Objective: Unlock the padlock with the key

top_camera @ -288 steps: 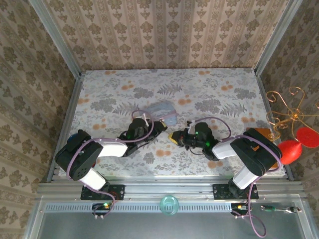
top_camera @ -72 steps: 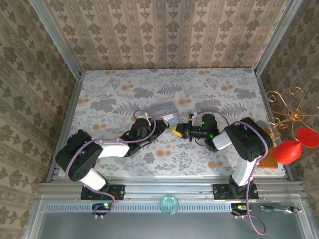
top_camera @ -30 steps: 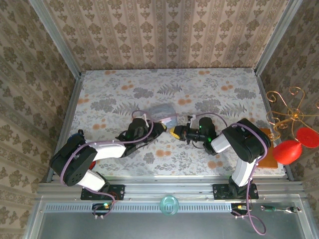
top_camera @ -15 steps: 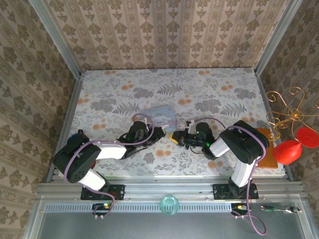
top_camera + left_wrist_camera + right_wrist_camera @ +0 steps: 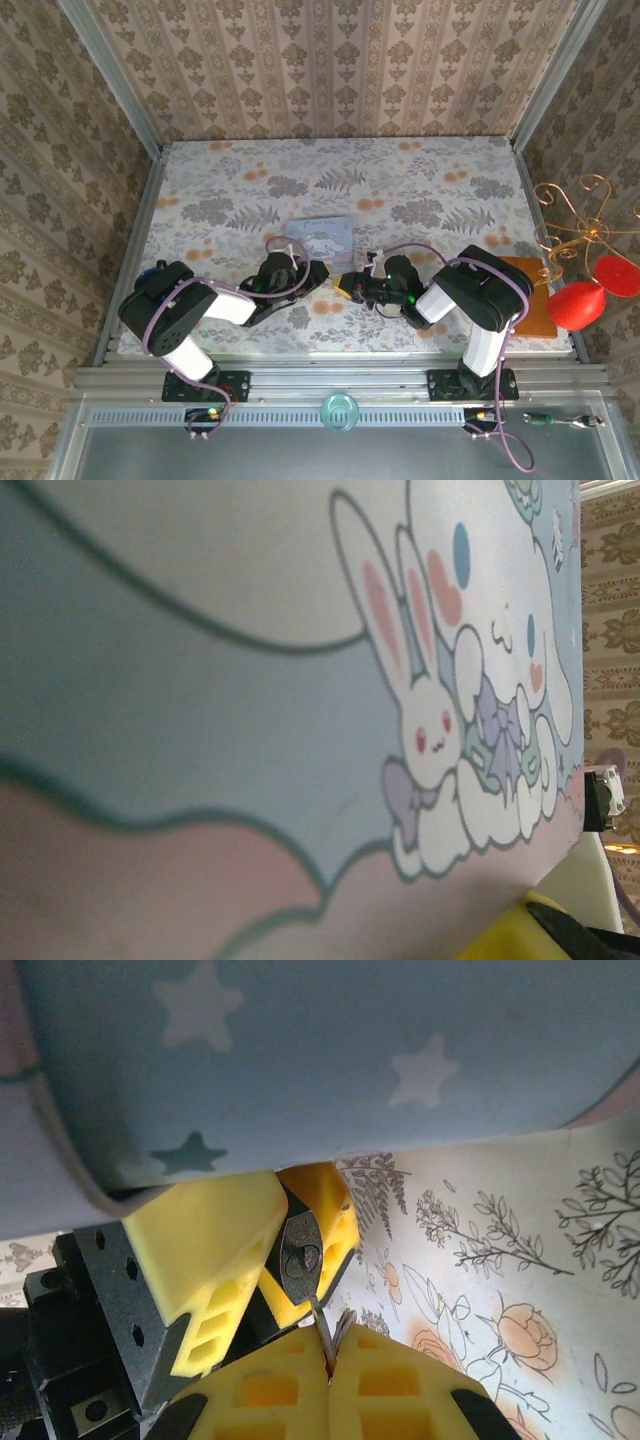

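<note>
1. Evidently the step in hand was the key-in-lock one: the left hand (image 5: 282, 1215) had its yellow fingers (image 5: 200, 1250) drawn in narrowly on the padlock (image 5: 299, 1252), keyhole face turned toward the right hand (image 5: 330, 1358).
2. The right hand was fully closed, pinching the key (image 5: 322, 1330), whose thin blade ran up to the padlock's underside. Whether it was seated in the keyway could not be told.
3. Next, I judged, came a small roll of the right wrist about the blade's line, with the left grip steady so the body would not spin.
4. The hands met tip to tip at the middle of the counter (image 5: 200, 200), well clear of its side edges.
5. The cartoon pouch (image 5: 320, 238) lay just beyond them, its edge right against the left hand; open room lay toward the near edge and either side.
</note>
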`<state>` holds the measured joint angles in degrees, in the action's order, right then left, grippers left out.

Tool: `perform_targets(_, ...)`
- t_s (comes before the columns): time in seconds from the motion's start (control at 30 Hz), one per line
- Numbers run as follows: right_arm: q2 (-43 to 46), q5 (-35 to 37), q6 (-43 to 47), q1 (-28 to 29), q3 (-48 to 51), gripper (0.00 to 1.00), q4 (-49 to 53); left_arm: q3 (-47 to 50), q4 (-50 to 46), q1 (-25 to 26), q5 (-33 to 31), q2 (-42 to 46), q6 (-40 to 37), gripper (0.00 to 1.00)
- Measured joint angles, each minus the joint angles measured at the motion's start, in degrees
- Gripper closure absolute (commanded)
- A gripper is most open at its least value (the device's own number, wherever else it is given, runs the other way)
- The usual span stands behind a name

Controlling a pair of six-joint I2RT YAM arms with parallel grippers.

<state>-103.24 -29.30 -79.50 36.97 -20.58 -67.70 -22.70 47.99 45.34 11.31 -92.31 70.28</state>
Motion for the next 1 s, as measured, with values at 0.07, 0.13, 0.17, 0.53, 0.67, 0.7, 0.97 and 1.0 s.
perform_targets(0.07, 0.00, 0.48, -0.02, 0.66, 0.13, 1.00, -0.26, 0.28, 0.48, 0.00, 0.00, 0.00, 0.00, 0.72)
perform_targets(0.13, 0.00, 0.72, -0.09, 1.05, 0.26, 1.00, -0.37, 0.37, 0.79, 0.00, 0.04, 0.00, 0.04, 0.73)
perform_targets(0.17, 0.00, 0.87, -0.13, 1.16, 0.42, 1.00, -0.55, 0.42, 0.94, 0.02, 0.09, 0.00, 0.17, 0.74)
perform_targets(0.53, 0.00, 1.14, -0.17, 1.33, 1.60, 1.00, -1.86, 0.48, 1.44, 0.37, 0.70, 0.24, 0.59, 0.88)
perform_targets(0.67, 0.00, -0.22, -0.22, 0.46, 1.60, 1.00, -2.80, 0.48, 1.27, 0.37, 0.74, 1.25, 0.59, 0.91)
perform_targets(0.7, 0.00, -0.81, -0.22, 0.04, 1.57, 1.00, -2.93, 0.46, 1.25, 0.37, 0.76, 1.55, 0.59, 0.91)
perform_targets(0.97, 0.00, -6.36, -1.95, -3.28, 1.55, 1.00, -5.05, 0.39, 1.86, 0.39, 1.64, 3.26, 0.42, 0.93)
perform_targets(1.0, 0.02, -6.93, -2.16, -3.58, 1.55, 1.00, -5.29, 0.35, 2.21, 0.39, 1.81, 3.23, 0.42, 0.94)
